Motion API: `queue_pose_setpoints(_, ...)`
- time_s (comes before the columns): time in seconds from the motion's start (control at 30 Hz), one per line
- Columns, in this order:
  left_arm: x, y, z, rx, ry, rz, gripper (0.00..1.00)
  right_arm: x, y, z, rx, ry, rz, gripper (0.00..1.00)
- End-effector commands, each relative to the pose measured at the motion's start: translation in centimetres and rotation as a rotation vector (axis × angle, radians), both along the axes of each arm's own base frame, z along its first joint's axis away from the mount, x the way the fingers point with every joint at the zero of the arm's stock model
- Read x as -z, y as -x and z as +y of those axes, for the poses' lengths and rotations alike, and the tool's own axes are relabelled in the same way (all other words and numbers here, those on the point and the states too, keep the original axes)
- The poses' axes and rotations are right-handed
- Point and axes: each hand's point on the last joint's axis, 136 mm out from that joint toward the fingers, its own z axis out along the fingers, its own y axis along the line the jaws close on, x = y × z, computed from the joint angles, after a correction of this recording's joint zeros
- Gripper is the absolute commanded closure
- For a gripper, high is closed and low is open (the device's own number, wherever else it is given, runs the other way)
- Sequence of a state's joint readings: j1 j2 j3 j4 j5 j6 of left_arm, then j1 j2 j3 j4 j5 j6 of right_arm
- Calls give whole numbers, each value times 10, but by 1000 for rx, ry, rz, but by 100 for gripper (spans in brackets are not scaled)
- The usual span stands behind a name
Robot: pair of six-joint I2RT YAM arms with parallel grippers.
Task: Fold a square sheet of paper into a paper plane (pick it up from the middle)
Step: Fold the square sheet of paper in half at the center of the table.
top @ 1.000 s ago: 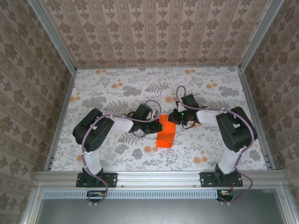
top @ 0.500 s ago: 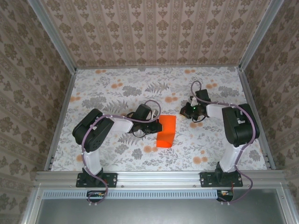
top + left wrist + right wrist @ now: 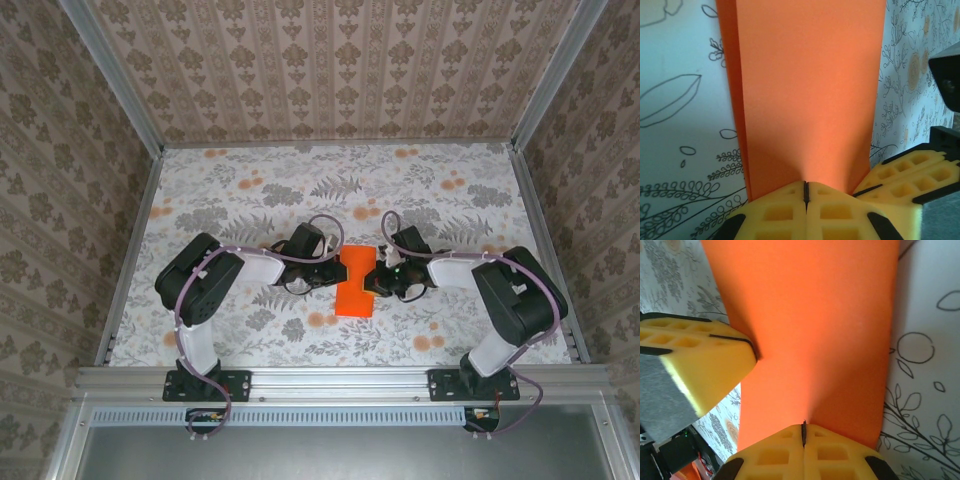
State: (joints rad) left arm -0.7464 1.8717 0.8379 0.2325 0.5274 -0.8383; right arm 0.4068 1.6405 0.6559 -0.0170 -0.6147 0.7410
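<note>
Bright orange folded paper strip (image 3: 355, 290): we see it running near-far.
Left gripper (image 3: 337, 272), right gripper (image 3: 377, 277): both closed, gripping nothing, flanking it, equally near.

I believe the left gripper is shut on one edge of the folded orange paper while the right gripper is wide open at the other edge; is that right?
No: the right gripper is shut too. The right wrist view shows its jaws closed on the orange paper, as the left gripper is on the other edge.
</note>
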Motion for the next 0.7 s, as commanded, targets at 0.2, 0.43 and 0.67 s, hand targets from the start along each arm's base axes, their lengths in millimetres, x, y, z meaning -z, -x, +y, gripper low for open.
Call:
queue_pose_setpoints(0.2,102,61,94,-83,-447,253,100,23,33,-16,-26,65,88,97)
queue_pose_setpoints(0.43,102,61,94,-84,-446,254,100,-15,19,2,-59,-29,-6,97)
queue_pose_setpoints(0.67,103,59,94,-90,-450,252,100,-10,40,7,-91,-34,35,96)
